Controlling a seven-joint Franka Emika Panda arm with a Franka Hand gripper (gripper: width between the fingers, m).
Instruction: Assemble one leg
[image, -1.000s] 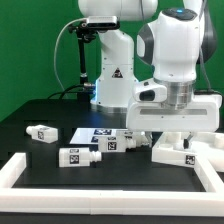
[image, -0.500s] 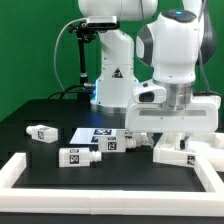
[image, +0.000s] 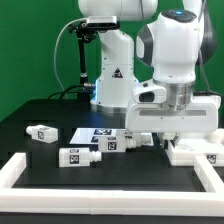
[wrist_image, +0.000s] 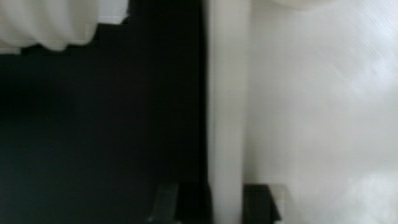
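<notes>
I have no leg in hand. My gripper (image: 168, 138) is down over the white panel (image: 196, 153) near the table's (image: 40, 112) edge on the exterior view's right. In the wrist view my two dark fingertips (wrist_image: 175, 200) stand on either side of the panel's raised rim (wrist_image: 222, 100), and both look pressed against it. I judge I am clamped on that rim rather than standing apart from it.

The legs all lie loose on the black table. The nearest leg (image: 115, 142) sits at the front corner of the marker board (image: 98, 131), on the side toward me and close to the panel. A second leg (image: 78, 156) lies further forward, near the white rail (image: 20, 172) that runs along the front edge. A third leg (image: 42, 132) lies well apart, toward the edge on the exterior view's left. A ribbed white piece (wrist_image: 50, 28) shows in the wrist view just off the panel. It may be a leg's round end, but I cannot tell for sure.

As I read it, the step in hand is placing the panel, ahead of fetching a leg. Next I would need to keep hold of the rim and lift and move the panel by it. Then I would let go and cross to the nearest leg and come down square over its chunky block. My fingers should close on the flat sides and leave the cylindrical end free to enter the panel.
</notes>
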